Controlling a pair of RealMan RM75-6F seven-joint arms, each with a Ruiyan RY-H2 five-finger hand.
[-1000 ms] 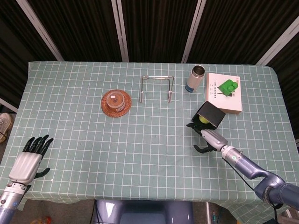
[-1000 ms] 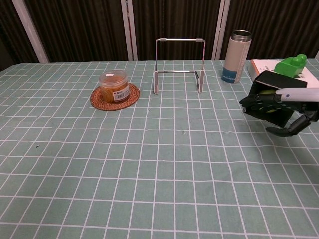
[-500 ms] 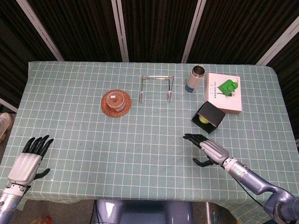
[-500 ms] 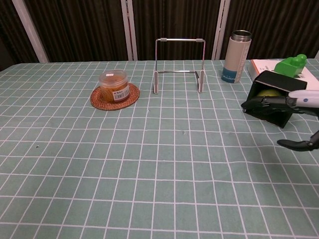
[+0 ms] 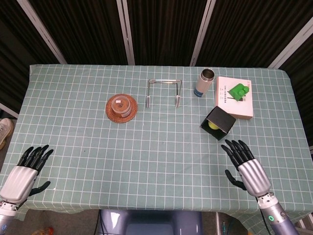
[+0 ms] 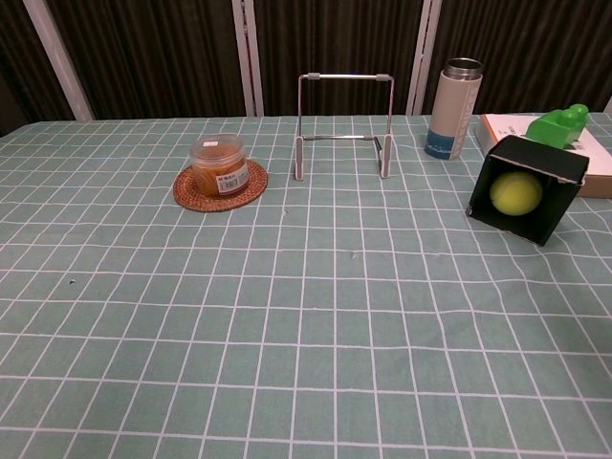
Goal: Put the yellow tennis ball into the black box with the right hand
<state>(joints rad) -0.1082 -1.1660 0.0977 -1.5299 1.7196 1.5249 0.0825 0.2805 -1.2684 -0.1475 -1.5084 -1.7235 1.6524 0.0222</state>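
The yellow tennis ball (image 6: 516, 192) lies inside the black box (image 6: 553, 164), whose open side faces the table's front; the head view shows the ball (image 5: 213, 125) in the box (image 5: 222, 119) at the right of the table. My right hand (image 5: 248, 166) is open near the front right edge, well clear of the box, fingers spread and holding nothing. At the front left corner my left hand (image 5: 23, 171) is open too. Neither hand shows in the chest view.
A steel flask (image 5: 204, 82) and a white box with a green toy (image 5: 235, 96) stand behind the black box. A wire rack (image 5: 164, 91) is at the back centre. An orange jar on a woven coaster (image 5: 121, 107) sits to the left.
My right hand drew back from the black box toward the front right edge, leaving the ball inside. It has left the chest view. The left hand rose slightly.
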